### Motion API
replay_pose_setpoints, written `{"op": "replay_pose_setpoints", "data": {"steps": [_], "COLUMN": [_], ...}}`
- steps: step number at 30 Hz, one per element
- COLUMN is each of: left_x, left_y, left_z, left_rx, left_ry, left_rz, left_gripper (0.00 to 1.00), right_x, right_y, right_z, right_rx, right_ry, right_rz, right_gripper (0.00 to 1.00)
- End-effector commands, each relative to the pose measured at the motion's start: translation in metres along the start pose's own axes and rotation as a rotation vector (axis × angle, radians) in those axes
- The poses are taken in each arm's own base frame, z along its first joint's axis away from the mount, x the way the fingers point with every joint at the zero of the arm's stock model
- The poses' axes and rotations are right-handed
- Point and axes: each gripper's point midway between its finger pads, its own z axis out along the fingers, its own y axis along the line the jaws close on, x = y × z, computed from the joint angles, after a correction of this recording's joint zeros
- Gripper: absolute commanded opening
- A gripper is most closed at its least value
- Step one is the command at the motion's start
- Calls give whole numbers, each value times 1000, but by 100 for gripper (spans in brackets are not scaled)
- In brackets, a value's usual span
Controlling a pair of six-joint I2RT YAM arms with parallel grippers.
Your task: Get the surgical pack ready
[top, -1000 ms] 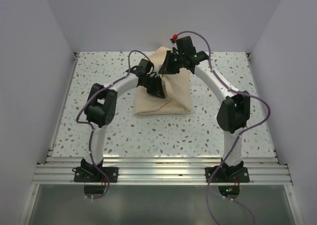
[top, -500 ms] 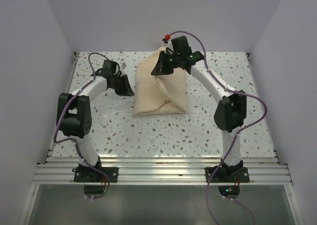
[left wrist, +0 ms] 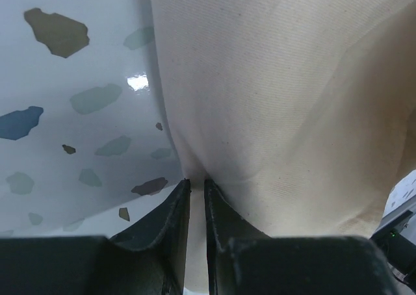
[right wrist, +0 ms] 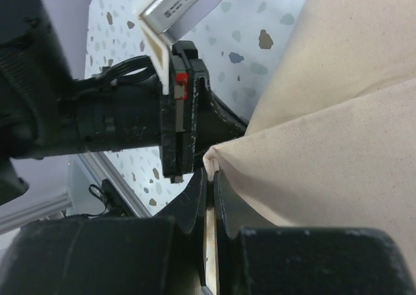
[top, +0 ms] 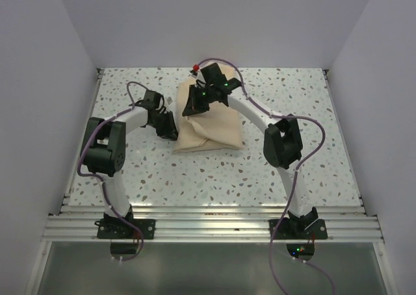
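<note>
Counter (top: 299, 106): glossy white terrazzo flecked with grey, brown and blue, and a glint of lamp light shows on it in the left wrist view. Pale lilac-grey walls (top: 195, 22) close it in at the back and on both sides. A ribbed aluminium rail (top: 208, 225) runs along the near edge, with both arm bases bolted to it. Purple cables (top: 312, 136) loop along the arms. Cloth (top: 218, 129): beige, folded into a bundle, lying on the counter at centre toward the back wall, between the two arms. Left pincer (left wrist: 197, 186): low at the bundle's left edge, just above the counter. Its fingers are almost together, with a thin fold of cloth nipped between them. Right pincer (right wrist: 211, 178): over the far left part of the bundle, clamped on the corner of a cloth flap, and the weave is plain in its wrist view. The two pincers sit near each other. The left arm's wrist fills the left of the right wrist view.
</note>
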Motion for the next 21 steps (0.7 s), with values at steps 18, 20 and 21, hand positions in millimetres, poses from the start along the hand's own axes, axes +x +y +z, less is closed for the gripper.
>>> {"op": "replay_pose_setpoints", "data": {"steps": [18,20,21], "left_x": [-62,-69,-74], "left_y": [-49,-61,-74], "left_z": [-69,-80,-85], "left_rx": [-25,11,58], "left_ry": [-165,-184,-198], "left_rz": [187,206,221], "left_gripper": [24,25,25], "right_x": [-2,-10,-15], "right_y": [-26,-28,-29], "right_z": [-11,-37,-45], "right_rx": [50,15,1], "right_ry": [41,6,-15], "right_rz": [53,84,88], "right_gripper": [59,67,71]}}
